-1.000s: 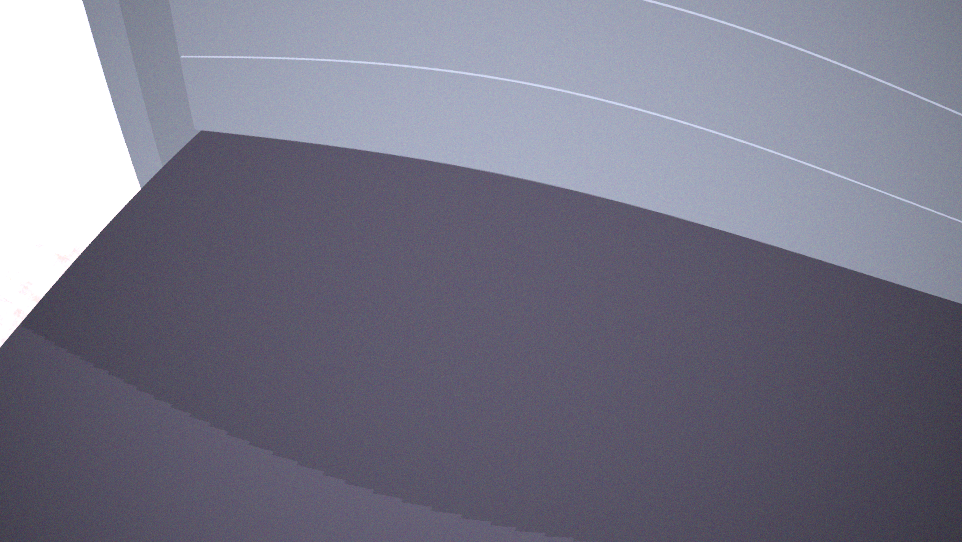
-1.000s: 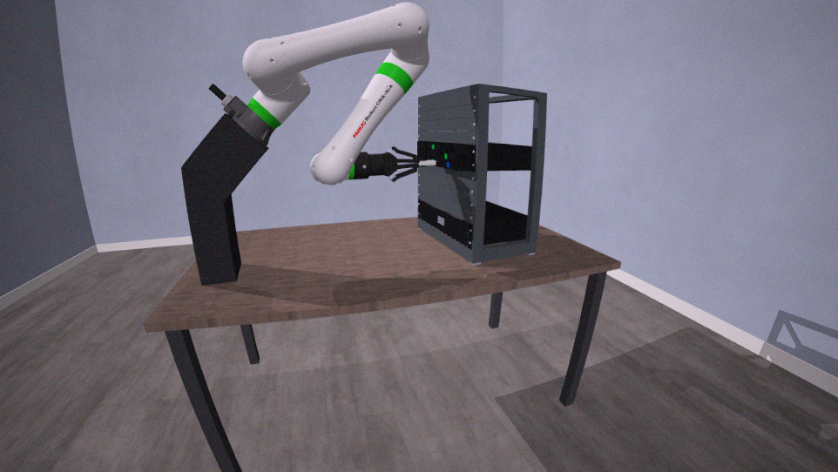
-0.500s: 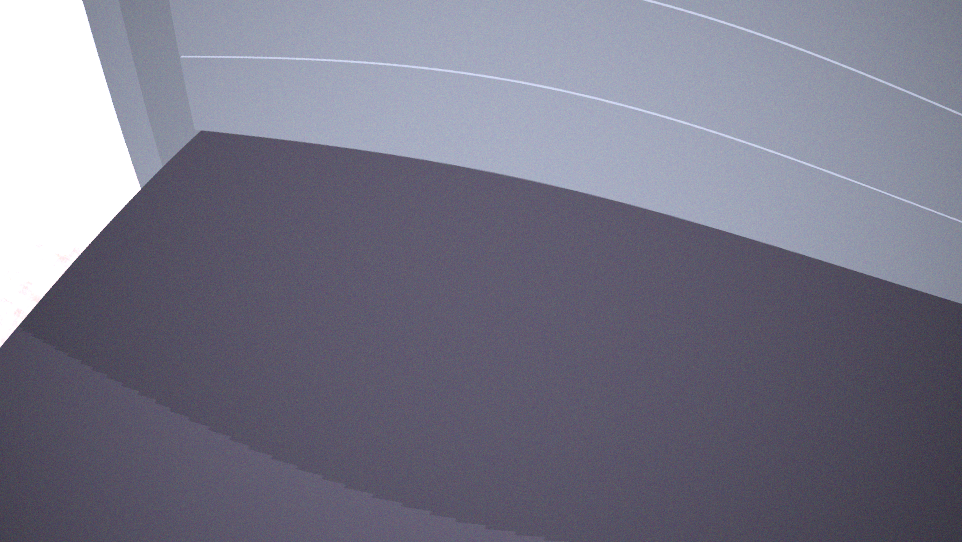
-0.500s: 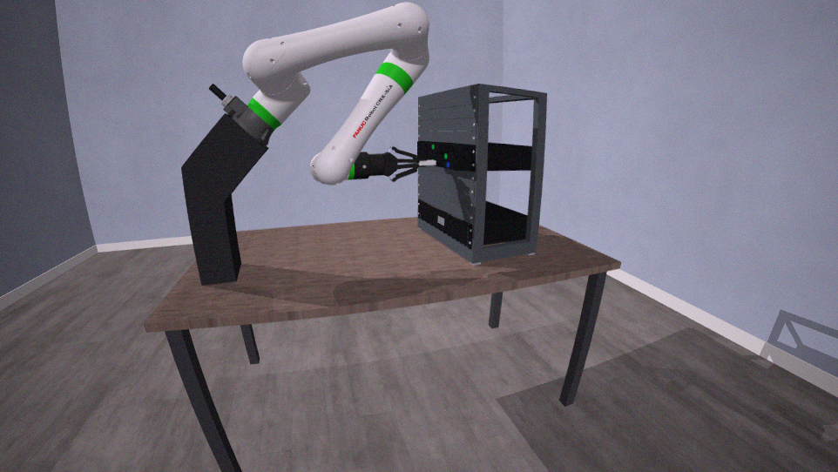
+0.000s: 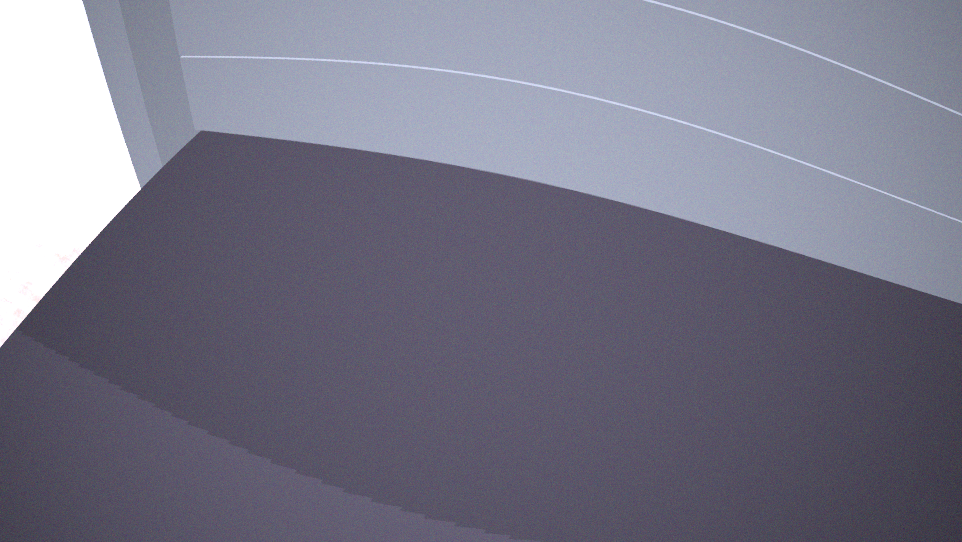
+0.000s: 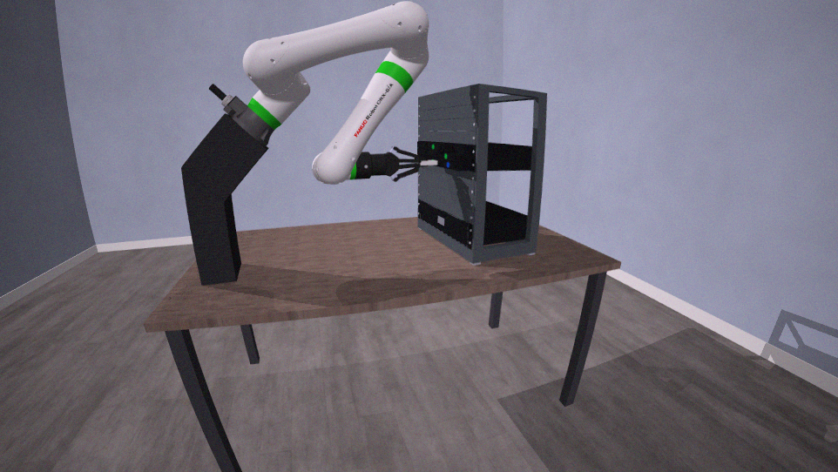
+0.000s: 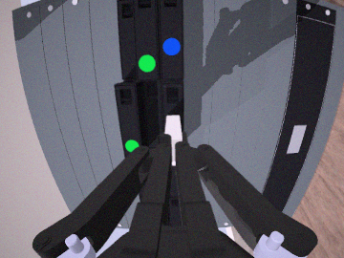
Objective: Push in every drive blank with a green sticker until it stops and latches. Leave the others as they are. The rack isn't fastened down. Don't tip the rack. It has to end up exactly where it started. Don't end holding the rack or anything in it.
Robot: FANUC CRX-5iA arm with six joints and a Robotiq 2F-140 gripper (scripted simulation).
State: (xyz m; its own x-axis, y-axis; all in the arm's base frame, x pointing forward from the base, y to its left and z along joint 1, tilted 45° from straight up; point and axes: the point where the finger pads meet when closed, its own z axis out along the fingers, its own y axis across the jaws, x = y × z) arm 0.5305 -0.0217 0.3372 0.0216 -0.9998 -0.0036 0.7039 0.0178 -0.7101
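The gripper (image 6: pixel 427 163) (image 7: pixel 173 125) has its fingers pressed together, at the front of the rack (image 6: pixel 481 175) (image 7: pixel 244 96). The rack stands upright on the worktop (image 6: pixel 316 252) (image 7: pixel 330 177), right of the arm (image 6: pixel 334 46).

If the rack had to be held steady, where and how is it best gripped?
Probably best by the near front upright of the rack, reached from its open side. This post is a narrow vertical bar with open space behind it in the exterior view, while the front is mostly broad flat panels. The gripper would first need to open.
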